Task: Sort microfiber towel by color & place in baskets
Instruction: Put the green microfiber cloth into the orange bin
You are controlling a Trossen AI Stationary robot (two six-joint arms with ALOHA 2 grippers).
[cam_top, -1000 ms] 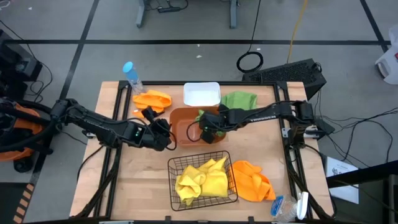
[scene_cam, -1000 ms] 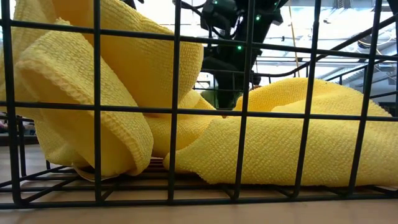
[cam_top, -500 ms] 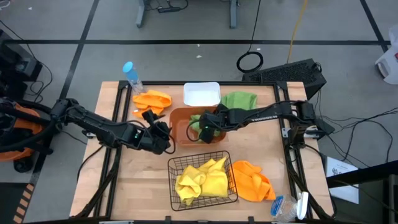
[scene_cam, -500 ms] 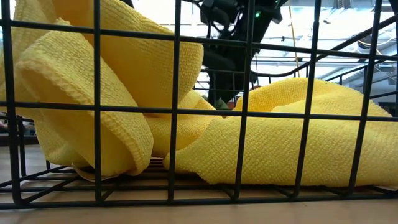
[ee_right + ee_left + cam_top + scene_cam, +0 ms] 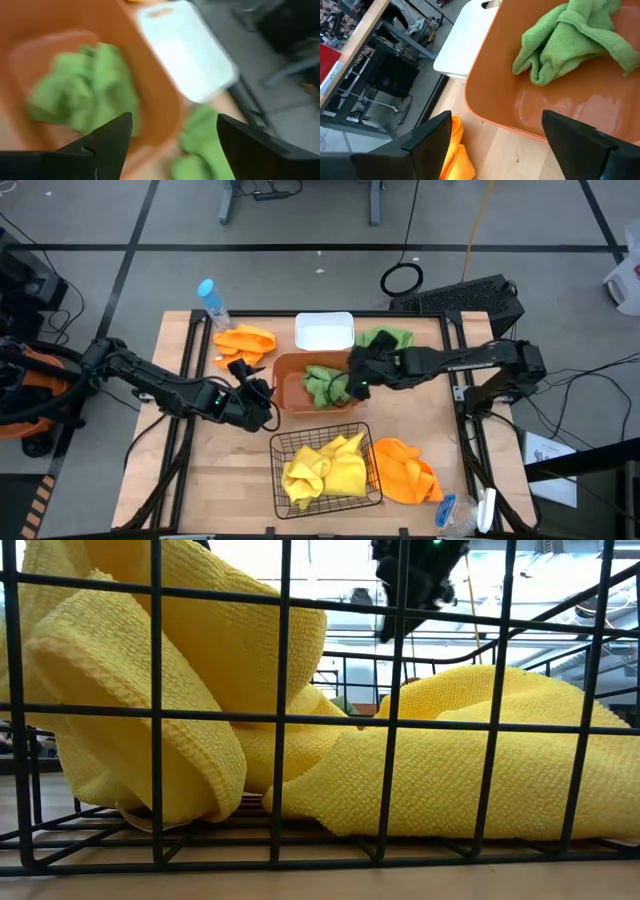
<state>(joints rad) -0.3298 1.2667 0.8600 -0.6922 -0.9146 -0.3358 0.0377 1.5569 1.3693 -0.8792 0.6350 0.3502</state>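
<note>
One green towel (image 5: 322, 383) lies crumpled on the floor of the orange-brown tub (image 5: 290, 370). My right gripper (image 5: 352, 382) hangs open above the tub's right side, holding nothing; in its wrist view the towel (image 5: 85, 92) sits below the gripper (image 5: 174, 120). A second green towel (image 5: 388, 338) lies on the table behind the right arm. My left gripper (image 5: 264, 395) stands open beside the tub's left wall (image 5: 490, 112). Two yellow towels (image 5: 325, 468) fill the black wire basket (image 5: 372, 480). Orange towels lie at the far left (image 5: 245, 340) and the near right (image 5: 405, 470).
The white bin (image 5: 325, 332) stands behind the tub. A blue-capped clear bottle (image 5: 212, 302) stands at the far left corner. Small blue and white items (image 5: 460, 512) lie at the near right corner. Bare wood shows at the near left.
My right gripper has let go of the green towel, which now lies in the tub. The gripper has risen out of the tub and drawn back toward the table's right edge. In the low view it has climbed to the top of the picture.
</note>
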